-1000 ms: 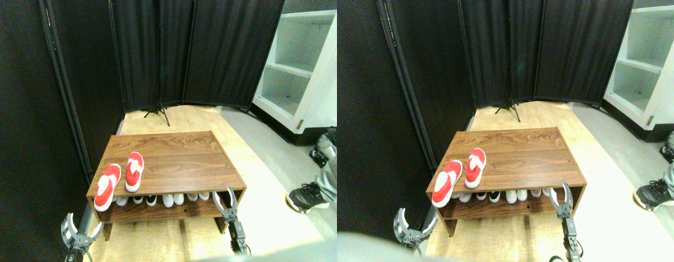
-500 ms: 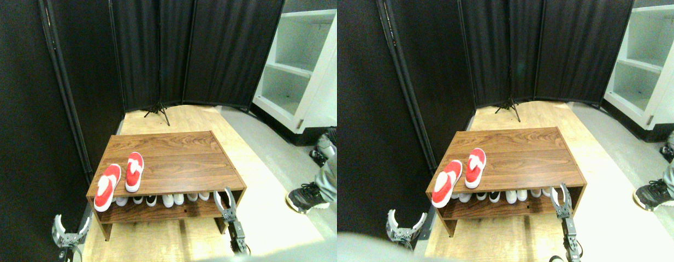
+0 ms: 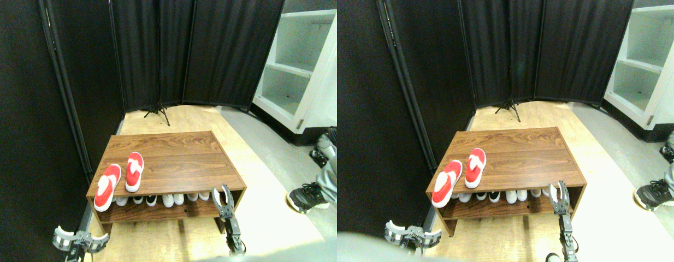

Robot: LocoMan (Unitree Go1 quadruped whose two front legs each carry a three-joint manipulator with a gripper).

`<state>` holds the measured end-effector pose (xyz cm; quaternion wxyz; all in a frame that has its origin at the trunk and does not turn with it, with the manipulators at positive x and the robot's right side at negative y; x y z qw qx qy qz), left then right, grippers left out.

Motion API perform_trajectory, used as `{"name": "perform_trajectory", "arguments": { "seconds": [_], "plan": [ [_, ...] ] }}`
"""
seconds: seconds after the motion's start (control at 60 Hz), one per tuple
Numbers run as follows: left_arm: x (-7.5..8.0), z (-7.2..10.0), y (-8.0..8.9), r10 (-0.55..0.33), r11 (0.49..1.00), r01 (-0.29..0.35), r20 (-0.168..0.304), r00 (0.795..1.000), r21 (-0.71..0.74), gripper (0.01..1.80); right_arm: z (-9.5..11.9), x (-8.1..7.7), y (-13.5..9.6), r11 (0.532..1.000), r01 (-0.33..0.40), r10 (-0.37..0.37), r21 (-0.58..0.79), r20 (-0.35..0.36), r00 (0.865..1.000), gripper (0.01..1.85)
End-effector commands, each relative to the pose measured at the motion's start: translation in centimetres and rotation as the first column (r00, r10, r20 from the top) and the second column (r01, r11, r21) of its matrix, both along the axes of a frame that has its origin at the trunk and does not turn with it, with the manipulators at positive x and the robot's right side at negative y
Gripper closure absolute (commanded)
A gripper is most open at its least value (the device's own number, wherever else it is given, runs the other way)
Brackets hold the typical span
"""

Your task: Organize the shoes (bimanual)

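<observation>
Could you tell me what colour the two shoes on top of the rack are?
Bright red shoes with white soles, clearest in the stereo pair view.

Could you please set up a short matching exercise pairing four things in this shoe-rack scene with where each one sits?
Things:
1. red shoes
2. white and black shoes
3. left gripper
4. right gripper

Places:
A. low by the rack's near-left corner
B. at the near-right end of the rack
C. on the rack's top, left side
D. on the rack's lower shelf

Pairs: 1-C, 2-D, 3-A, 4-B
</observation>
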<state>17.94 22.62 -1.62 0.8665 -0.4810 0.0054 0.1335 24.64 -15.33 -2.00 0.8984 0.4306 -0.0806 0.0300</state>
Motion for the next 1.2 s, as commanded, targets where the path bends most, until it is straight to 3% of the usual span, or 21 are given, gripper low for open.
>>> {"name": "perform_trajectory", "arguments": {
  "seconds": [0.017, 0.25, 0.833, 1.2],
  "plan": [
    [0.8, 0.3, -0.5, -0.006, 1.000, 0.007, 0.030, 1.000, -0.015, 0.23, 0.2, 0.2, 0.4, 1.000, -0.009, 0.009, 0.011, 0.030, 1.000, 1.64],
    [2.9, -0.8, -0.9, -0.015, 0.995, 0.021, 0.056, 0.998, -0.098, 0.27, 0.5, 0.2, 0.6, 1.000, -0.025, 0.025, 0.016, 0.037, 0.999, 1.63],
    [5.9, -3.0, -1.4, -0.036, 0.988, 0.046, 0.074, 0.997, -0.144, 0.37, 1.3, -0.4, 0.0, 0.999, -0.039, 0.039, -0.004, 0.038, 0.999, 1.61],
    [9.2, -4.1, -2.1, -0.038, 0.982, 0.053, 0.082, 0.996, -0.180, 0.39, 1.6, -1.0, -0.8, 0.999, -0.032, 0.033, -0.030, 0.030, 0.999, 1.62]
  ]
}}
